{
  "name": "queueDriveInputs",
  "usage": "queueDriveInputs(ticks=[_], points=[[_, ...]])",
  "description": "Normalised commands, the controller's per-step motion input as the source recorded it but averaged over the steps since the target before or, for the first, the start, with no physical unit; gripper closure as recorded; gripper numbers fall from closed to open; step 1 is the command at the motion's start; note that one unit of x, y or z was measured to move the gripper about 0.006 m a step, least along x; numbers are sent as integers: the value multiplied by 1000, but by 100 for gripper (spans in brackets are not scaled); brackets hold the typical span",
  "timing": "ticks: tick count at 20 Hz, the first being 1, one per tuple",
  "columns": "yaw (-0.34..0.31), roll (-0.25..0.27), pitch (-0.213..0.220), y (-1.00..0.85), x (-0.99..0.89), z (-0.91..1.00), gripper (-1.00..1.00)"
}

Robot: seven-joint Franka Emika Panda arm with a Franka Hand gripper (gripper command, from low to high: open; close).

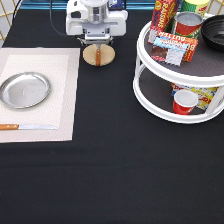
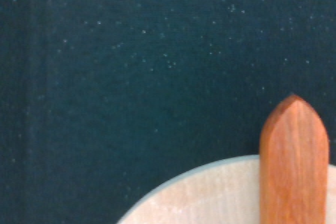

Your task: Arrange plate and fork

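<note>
Black worktop [image 1: 115, 165]: end effector [image 1: 98, 44], fingers open, sits over the fork [image 1: 98, 56] on the wooden disc [image 1: 91, 56]; the plate [image 1: 25, 90] already rests on the placemat [image 1: 65, 95]. Fork pickup seems underway, calling for a firm grip on its handle.

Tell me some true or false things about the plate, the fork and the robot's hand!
1. The silver plate sits on the placemat. True.
2. The fork lies on the placemat beside the plate. False: its wooden handle rests on the wooden disc, off the mat.
3. The gripper is right above the fork. True.
4. The knife lies on the plate. False: it lies on the mat, apart from the plate.
5. A red cup stands on the white turntable's lower shelf. True.
</note>
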Motion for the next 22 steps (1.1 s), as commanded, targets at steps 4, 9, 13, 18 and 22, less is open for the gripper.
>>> queueDriveInputs(ticks=[4, 9, 13, 18, 22], points=[[32, 61, -48, -37, -26, -279, -100], [17, 3, -18, 107, -95, -282, -100], [17, 0, -10, 113, -131, -281, -100], [19, 0, -18, 126, -134, -259, -100], [17, 0, -16, 85, -45, -34, 100]])
